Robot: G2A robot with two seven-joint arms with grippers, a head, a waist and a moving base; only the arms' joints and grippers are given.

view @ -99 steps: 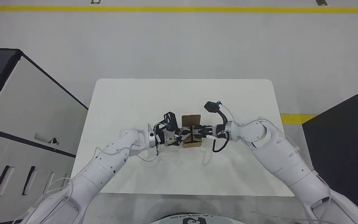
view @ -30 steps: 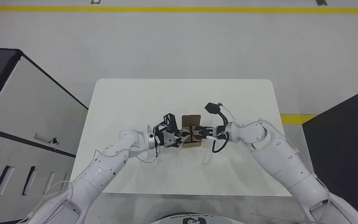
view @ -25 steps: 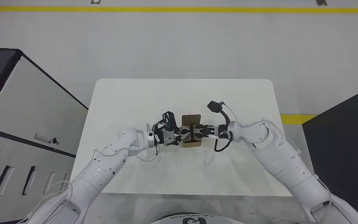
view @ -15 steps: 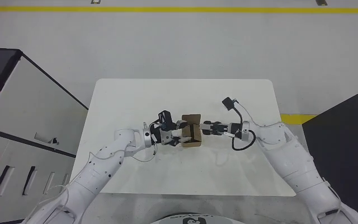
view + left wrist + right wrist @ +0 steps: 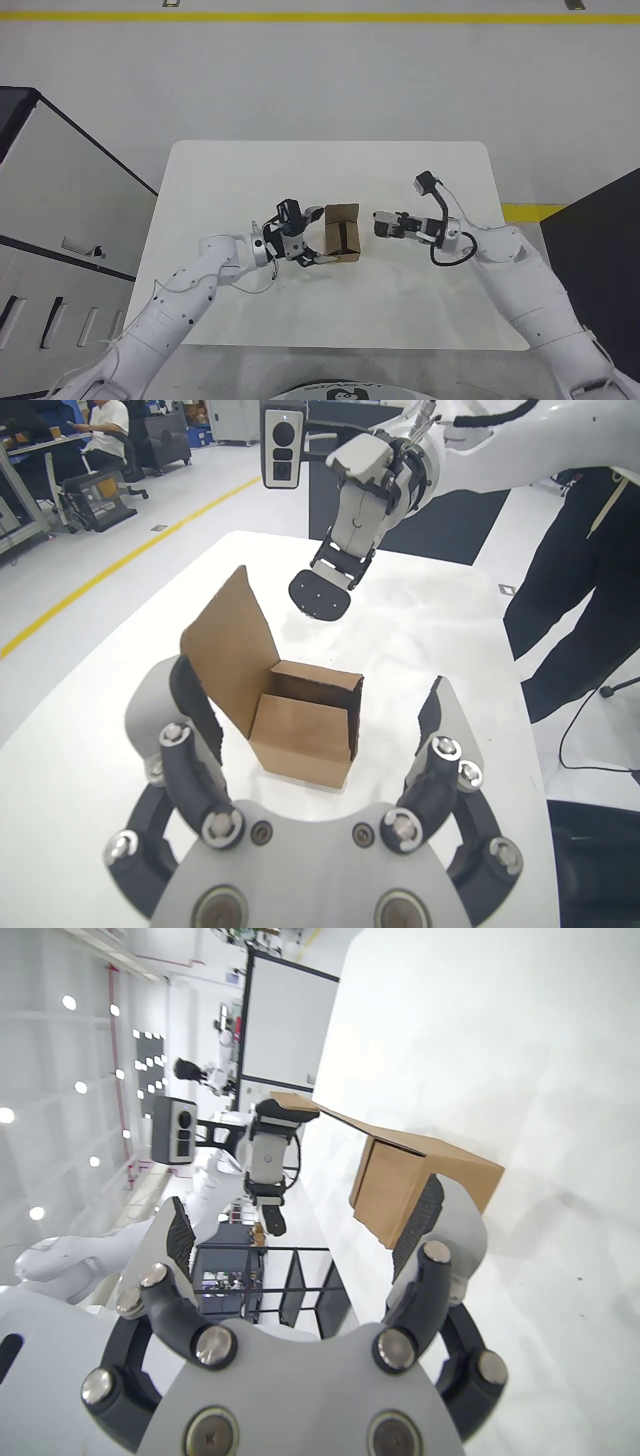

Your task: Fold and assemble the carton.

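Note:
A small brown carton (image 5: 345,222) stands on the white table (image 5: 250,170) between my two grippers. In the left wrist view the carton (image 5: 300,735) has an open top, one tall flap upright and a short flap folded in. My left gripper (image 5: 310,675) is open, its fingers straddling the carton's near end, one finger (image 5: 192,700) close beside the tall flap. My right gripper (image 5: 378,222) hangs open a short way off the carton's other side. In the right wrist view the carton (image 5: 400,1168) lies past its fingers (image 5: 425,1208), apart from them.
The table has free room all round the carton. A light grey cabinet (image 5: 40,160) stands off the table's left edge and a dark block (image 5: 600,220) off its right edge. The left wrist view also shows the right gripper (image 5: 320,600) above the table beyond the carton.
My right gripper has drawn back from the carton toward the table's right side. My left gripper has opened and eased back a little. The carton stays in place.

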